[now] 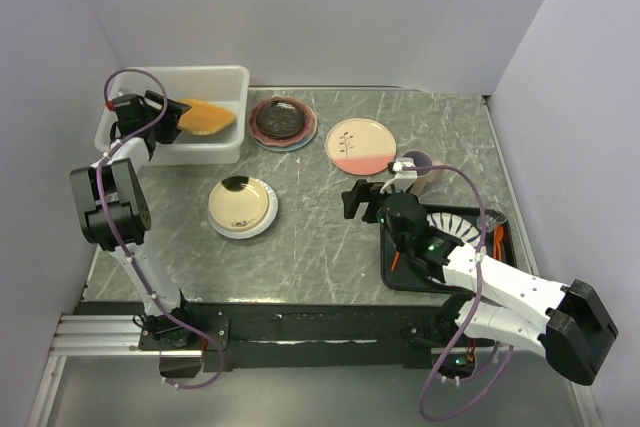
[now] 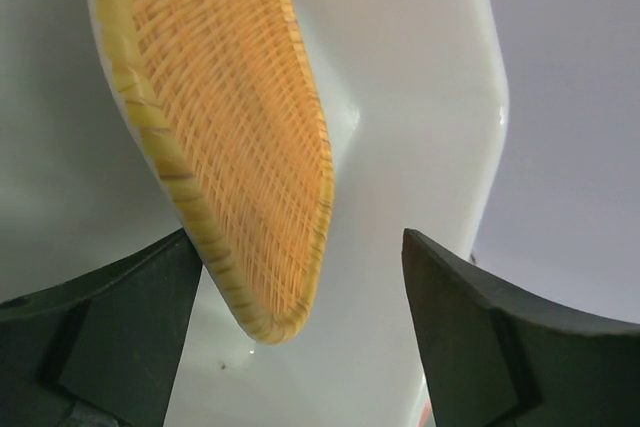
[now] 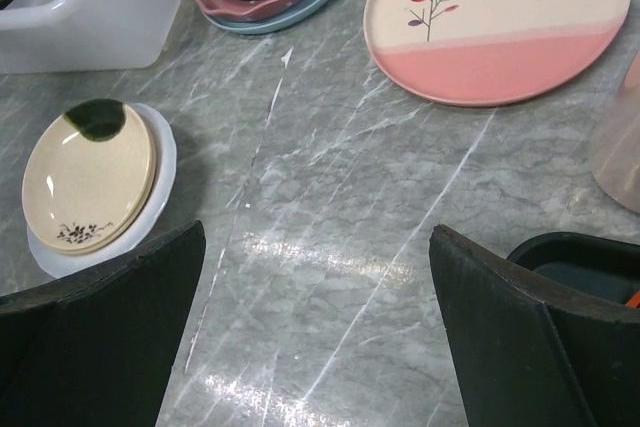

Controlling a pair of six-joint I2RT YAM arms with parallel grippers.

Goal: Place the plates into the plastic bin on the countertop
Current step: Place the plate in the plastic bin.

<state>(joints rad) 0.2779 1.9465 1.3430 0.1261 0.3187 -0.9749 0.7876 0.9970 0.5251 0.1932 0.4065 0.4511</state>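
My left end effector (image 1: 176, 113) is over the plastic bin (image 1: 215, 73), which stands at the far left corner of the surface (image 1: 320, 247). Its two fingers (image 2: 110, 337) stand wide apart. The orange plate (image 2: 240, 127) is between them, inside the bin, steeply tilted with its woven-looking face towards one white wall. The right finger is clear of the plate. The plate's lower rim comes very near the left finger, and I cannot tell if they touch.

My right end effector (image 3: 318, 237) is also wide, with nothing between the fingers. It hangs above a bare part of the surface, just beside the black tray (image 1: 400, 275), where the striped plate (image 1: 458, 225) lies.

The other plates lie on the surface, outside the bin. The dark brown plate (image 1: 281, 119) is on top of a small stack just to the right of the bin. The pink plate (image 1: 360, 145), half cream with a small twig drawing, is beside this stack, further right. The tan-gold plate (image 1: 240, 203) rests on the white plate (image 1: 262, 227), nearer to my bases, in front of the bin.
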